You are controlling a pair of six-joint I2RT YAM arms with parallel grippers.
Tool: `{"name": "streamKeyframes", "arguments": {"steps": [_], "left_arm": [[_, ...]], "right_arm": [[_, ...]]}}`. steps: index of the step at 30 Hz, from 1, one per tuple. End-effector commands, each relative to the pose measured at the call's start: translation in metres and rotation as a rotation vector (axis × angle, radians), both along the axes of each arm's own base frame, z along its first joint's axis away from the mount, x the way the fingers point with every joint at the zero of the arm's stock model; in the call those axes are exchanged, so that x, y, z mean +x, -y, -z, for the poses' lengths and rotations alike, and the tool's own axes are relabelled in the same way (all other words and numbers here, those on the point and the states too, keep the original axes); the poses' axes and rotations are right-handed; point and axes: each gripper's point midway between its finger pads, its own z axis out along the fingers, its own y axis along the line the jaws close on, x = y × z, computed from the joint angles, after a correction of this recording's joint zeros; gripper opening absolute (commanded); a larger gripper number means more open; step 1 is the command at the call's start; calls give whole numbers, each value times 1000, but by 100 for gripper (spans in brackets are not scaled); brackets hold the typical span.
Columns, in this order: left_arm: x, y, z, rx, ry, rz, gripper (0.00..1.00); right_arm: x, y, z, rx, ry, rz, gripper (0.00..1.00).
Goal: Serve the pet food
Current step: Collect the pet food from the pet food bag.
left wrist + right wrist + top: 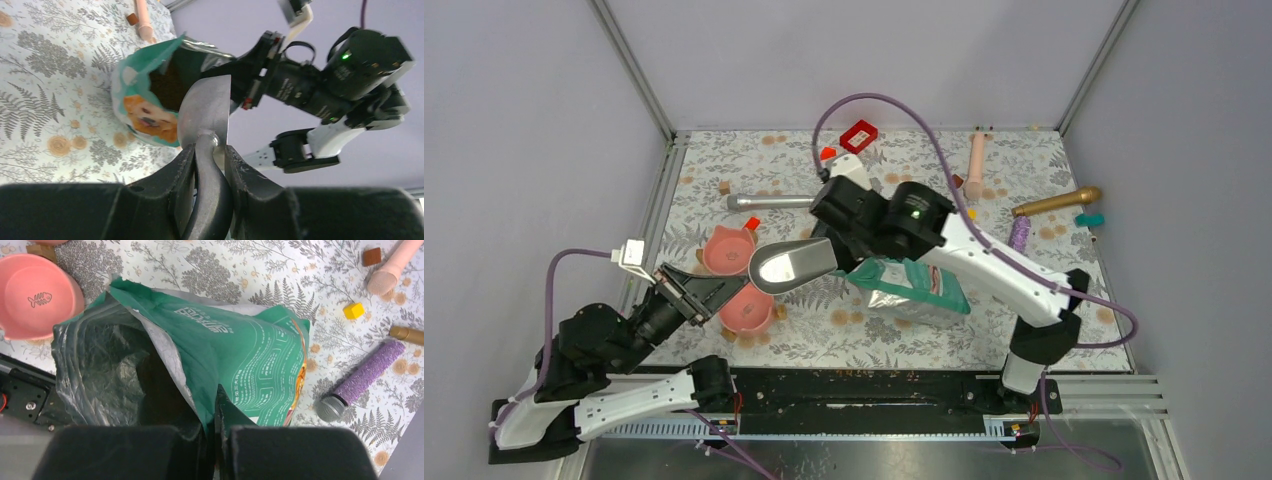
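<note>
The teal-green pouch (pixel 240 350) is held up above the floral table (pixel 1024 170) with its mouth pulled open. The right gripper (pixel 218 432) is clenched on the rim of that mouth, with a fold of green film pinched between its fingers. The front of the pouch shows a golden dog's face. Its back carries white lines of print and small diagrams, too fine to read.

The pet food (pixel 167 85) sits inside the pouch as a dark brown mass, seen through the mouth in the left wrist view. In the right wrist view the inside is too shadowed to make it out.

The left gripper (pixel 209 157) is grasping the handle of a metal scoop (pixel 205 107). The scoop's bowl hangs right at the pouch's mouth, perhaps touching the rim.

A pink bowl (pixel 37 297) marked with a fish-skeleton drawing stands just beside the pouch's mouth end. A purple ribbed stick (pixel 360 380) with a grey mesh tip lies near the pouch's closed end, and a yellow block (pixel 353 311) lies near that same end.
</note>
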Motion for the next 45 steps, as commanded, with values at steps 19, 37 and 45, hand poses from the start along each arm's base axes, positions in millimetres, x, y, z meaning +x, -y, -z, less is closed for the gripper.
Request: {"name": "streamKeyframes", "arguments": {"steps": [19, 37, 45], "left_arm": [[29, 1, 13, 222, -342, -275, 0], [63, 81, 121, 683, -606, -23, 0], [73, 145, 133, 396, -535, 131, 0]], "right_arm": [[-8, -49, -12, 72, 150, -3, 0], [-7, -38, -4, 82, 171, 36, 0], [-8, -50, -1, 368, 162, 168, 0]]}}
